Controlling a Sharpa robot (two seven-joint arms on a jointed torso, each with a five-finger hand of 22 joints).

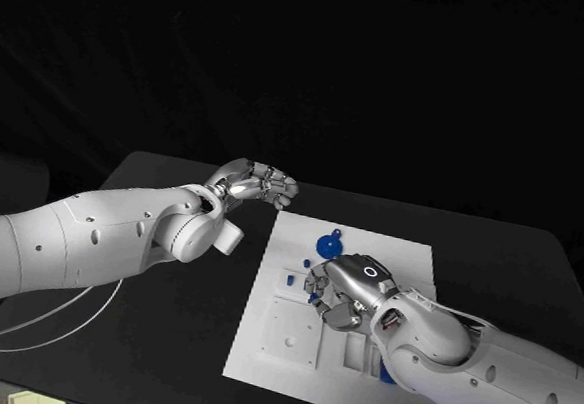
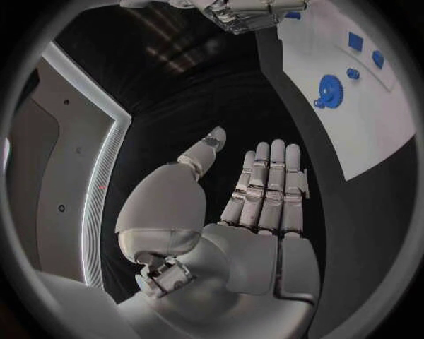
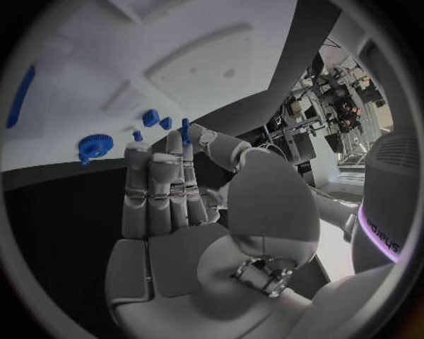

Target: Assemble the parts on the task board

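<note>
From my remote station I see the black table spread across the head view, with the white task board lying in its middle, long side running away from the robot. The left arm reaches in and ends beside the board's far left corner, over bare table; its robot hand, the left hand, holds nothing, and the left wrist view shows its fingers straight and side by side with the thumb set apart, so I read it as open. The right arm lies across the near right part of the board, and the right hand sits over the board's middle. In the right wrist view a small blue pin stands at the tips of that robot hand, close against the thumb and a fingertip, but I cannot tell whether it is pinched or simply lies on the board behind them. The largest part, a blue gear, rests on the far half of the board, just beyond the right hand. A long blue bar lies near the board's edge, well apart from the gear. Two small blue blocks lie just beside each other between the gear and the right fingertips.
</note>
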